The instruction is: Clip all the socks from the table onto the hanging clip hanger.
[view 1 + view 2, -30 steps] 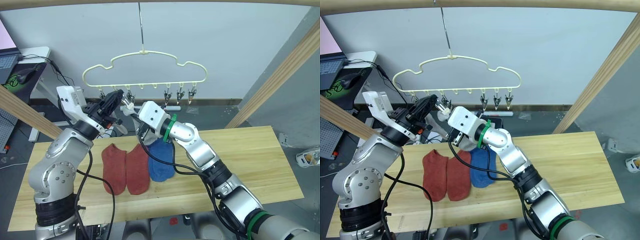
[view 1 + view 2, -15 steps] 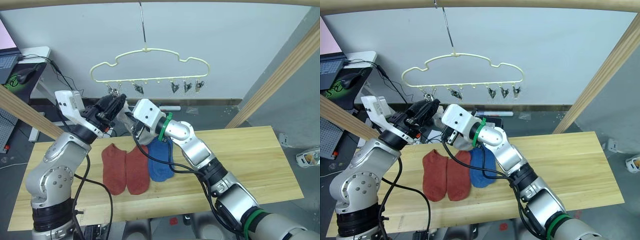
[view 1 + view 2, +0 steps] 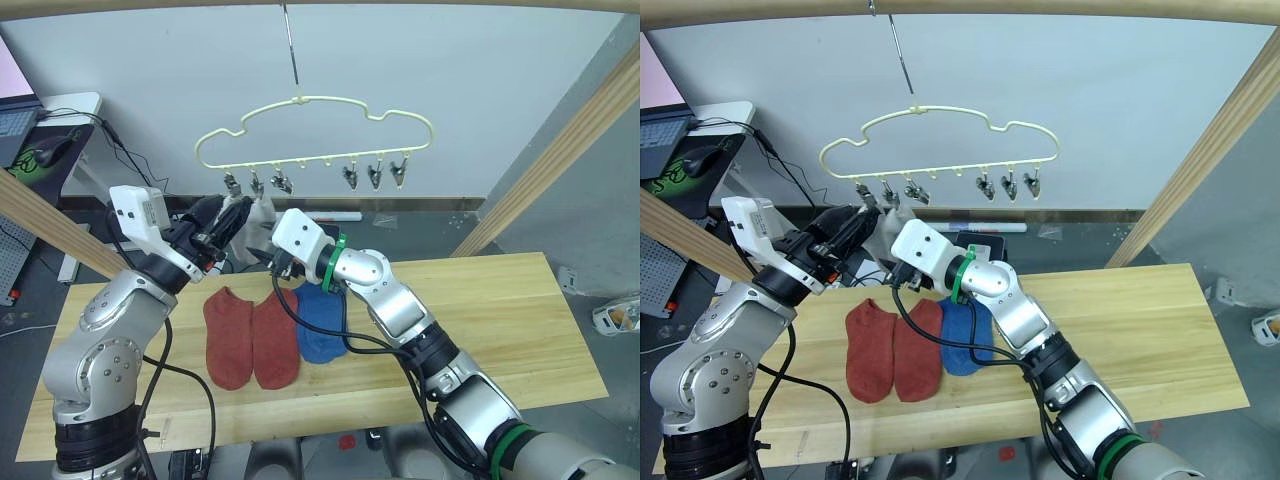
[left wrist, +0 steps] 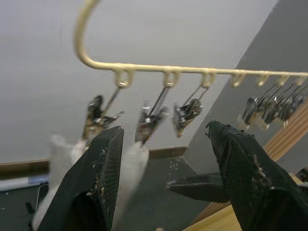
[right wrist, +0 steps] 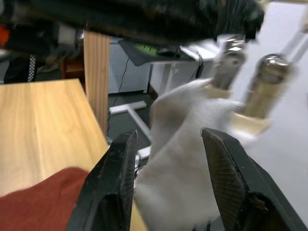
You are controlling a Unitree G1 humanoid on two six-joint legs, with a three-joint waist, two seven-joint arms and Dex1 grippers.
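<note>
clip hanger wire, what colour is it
Pale yellow; the clip hanger shows it best in the left eye view, against the grey wall.

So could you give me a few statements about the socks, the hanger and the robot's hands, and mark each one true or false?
1. Two rust-red socks lie side by side on the table. True.
2. A blue sock hangs from the clip hanger. False: it lies on the table beside the red pair.
3. Light grey socks hang from the hanger's clips. True.
4. The left gripper is shut on a sock. False: its fingers stand apart, holding nothing.
5. The right gripper is open beside a grey sock. True.
</note>
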